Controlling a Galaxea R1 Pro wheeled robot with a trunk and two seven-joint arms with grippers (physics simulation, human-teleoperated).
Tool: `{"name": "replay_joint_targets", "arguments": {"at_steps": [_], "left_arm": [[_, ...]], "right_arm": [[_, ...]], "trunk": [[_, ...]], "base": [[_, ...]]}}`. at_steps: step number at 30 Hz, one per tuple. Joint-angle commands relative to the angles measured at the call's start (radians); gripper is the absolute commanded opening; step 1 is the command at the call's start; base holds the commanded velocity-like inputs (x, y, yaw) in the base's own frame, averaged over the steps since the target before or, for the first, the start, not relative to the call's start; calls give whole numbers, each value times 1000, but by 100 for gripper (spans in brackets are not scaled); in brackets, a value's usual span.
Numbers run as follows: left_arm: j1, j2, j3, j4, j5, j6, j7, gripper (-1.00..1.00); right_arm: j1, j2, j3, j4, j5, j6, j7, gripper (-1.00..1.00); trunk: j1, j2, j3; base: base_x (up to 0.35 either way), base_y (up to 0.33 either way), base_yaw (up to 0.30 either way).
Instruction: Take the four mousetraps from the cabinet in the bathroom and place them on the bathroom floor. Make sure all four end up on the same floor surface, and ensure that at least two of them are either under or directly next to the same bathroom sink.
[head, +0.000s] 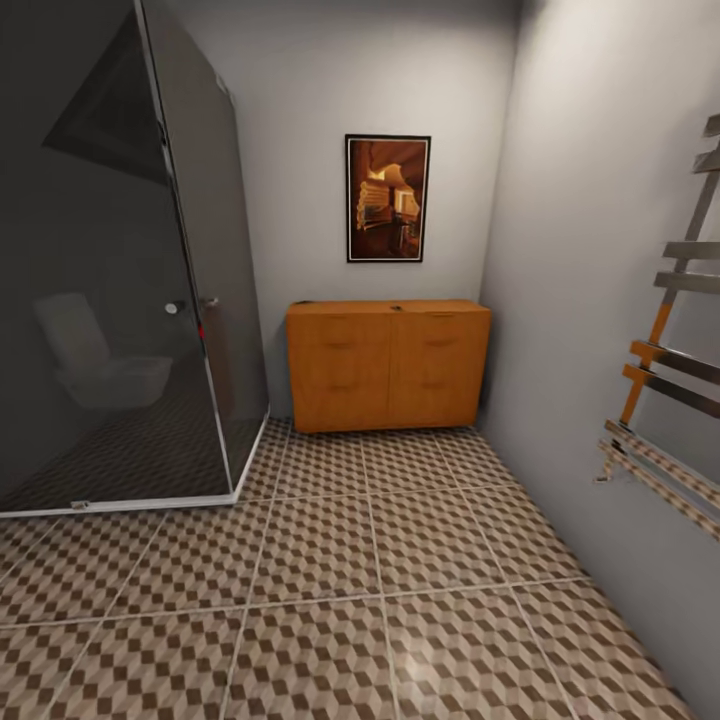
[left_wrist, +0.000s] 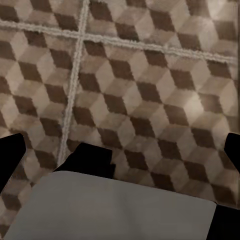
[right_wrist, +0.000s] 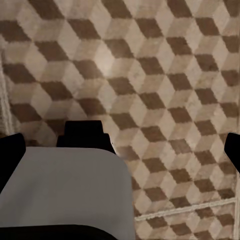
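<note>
A bathroom seen from the robot's head camera. The bathroom floor (head: 380, 600) fills the near half of the scene: large square tiles printed with a brown, beige and white cube pattern, split by pale grout lines. On the left stands a tall dark glass shower enclosure (head: 110, 280); a pale toilet shape (head: 95, 355) shows in its panel, though whether as a reflection or behind the glass cannot be told. On the right wall hangs a chrome towel rail (head: 670, 360) with flat bars.

Against the far wall, just right of the shower, sits the cabinet (head: 388, 365), low, wide and orange-brown, with all its drawer fronts closed, so nothing inside can be seen. Two small dark marks lie on its top, too small to identify. Above it hangs a framed picture (head: 388, 198) in warm orange tones.

Each wrist camera looks down at the tiles. The left gripper (left_wrist: 120, 150) and right gripper (right_wrist: 120, 145) each show dark fingertips at opposite picture edges, spread wide apart and holding nothing.
</note>
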Motion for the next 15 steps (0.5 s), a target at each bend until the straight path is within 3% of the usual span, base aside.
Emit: {"name": "replay_joint_targets", "arguments": {"at_steps": [1,15], "left_arm": [[-1,0,3,1,5,-5,0,100],[-1,0,3,1,4,-6,0,100]], "right_arm": [[-1,0,6,4,-1,-5,-3,100],[-1,-1,6,4,-1,-5,-3,100]], "trunk": [[0,0,-1],[0,0,-1]], "base": [[323,0,0],[323,0,0]]}}
